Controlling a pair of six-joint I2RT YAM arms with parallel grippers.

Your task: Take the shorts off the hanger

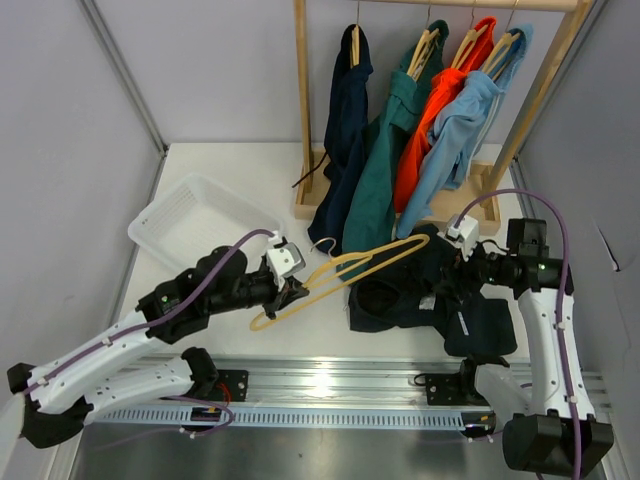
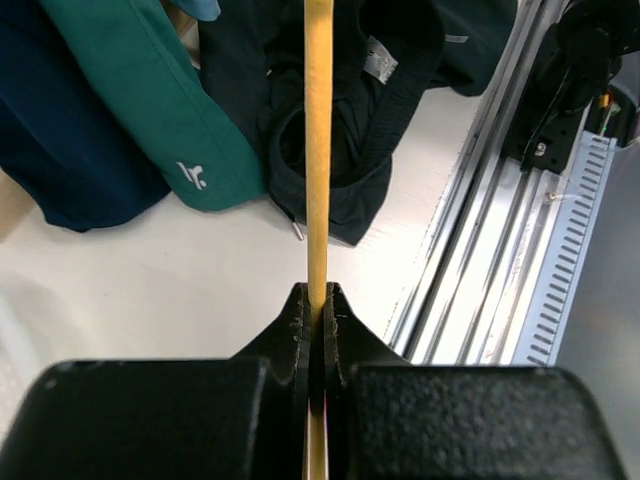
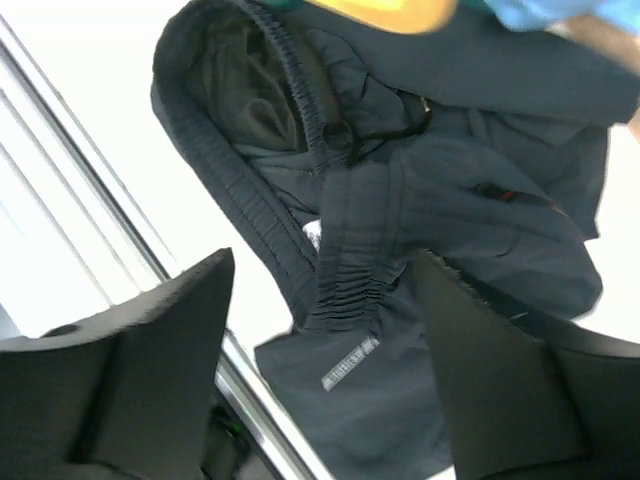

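The pale wooden hanger (image 1: pixel 345 268) is held slanted above the table, and my left gripper (image 1: pixel 292 292) is shut on its near left end. In the left wrist view the hanger's bar (image 2: pixel 318 150) runs straight up out of the closed left gripper (image 2: pixel 320 300). The shorts (image 1: pixel 410 295) lie crumpled on the table, almost black, with a small white label. The hanger's far end reaches over their upper edge. My right gripper (image 1: pixel 452 272) hovers over the shorts (image 3: pixel 480 210), open (image 3: pixel 322 258), with nothing between its fingers.
A white basket (image 1: pixel 190 215) sits at the back left. Behind stands a wooden rack (image 1: pixel 304 110) hung with navy (image 1: pixel 345 120), teal (image 1: pixel 385 150), orange (image 1: pixel 430 110) and light blue (image 1: pixel 465 120) garments. A metal rail (image 1: pixel 330 385) runs along the near edge.
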